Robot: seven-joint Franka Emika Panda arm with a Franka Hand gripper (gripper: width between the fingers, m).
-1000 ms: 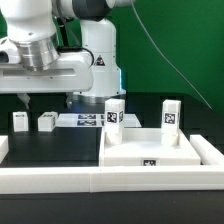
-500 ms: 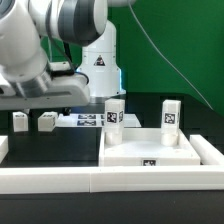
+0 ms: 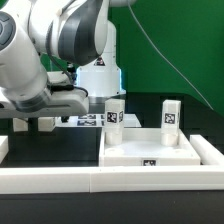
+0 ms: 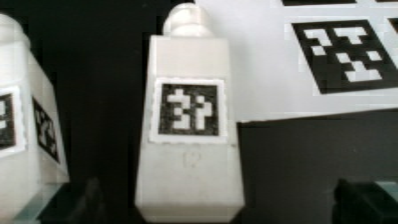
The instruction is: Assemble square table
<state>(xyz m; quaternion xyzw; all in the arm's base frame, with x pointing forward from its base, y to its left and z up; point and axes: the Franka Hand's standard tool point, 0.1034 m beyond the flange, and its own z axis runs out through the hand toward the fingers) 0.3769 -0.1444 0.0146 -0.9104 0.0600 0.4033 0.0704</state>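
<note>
The white square tabletop (image 3: 150, 150) lies at the exterior view's right with a tag on its front edge. Two white tagged legs stand on it, one (image 3: 114, 112) at its back left and one (image 3: 170, 113) at its back right. Two more legs (image 3: 20, 124) (image 3: 45, 123) rest on the table at the left, under my arm. In the wrist view one leg (image 4: 187, 110) lies lengthwise between my open gripper (image 4: 210, 205), whose dark fingers (image 4: 365, 200) stand on either side without touching it. The other loose leg (image 4: 25, 100) is beside it.
The marker board (image 3: 85, 120) lies to the right of the loose legs and shows in the wrist view (image 4: 347, 45). A long low white border wall (image 3: 100, 182) runs along the front. The robot base (image 3: 100, 75) stands at the back.
My arm has come down and swung over the two loose legs at the left, now covering more of them. The tabletop and its two standing legs have not moved.
</note>
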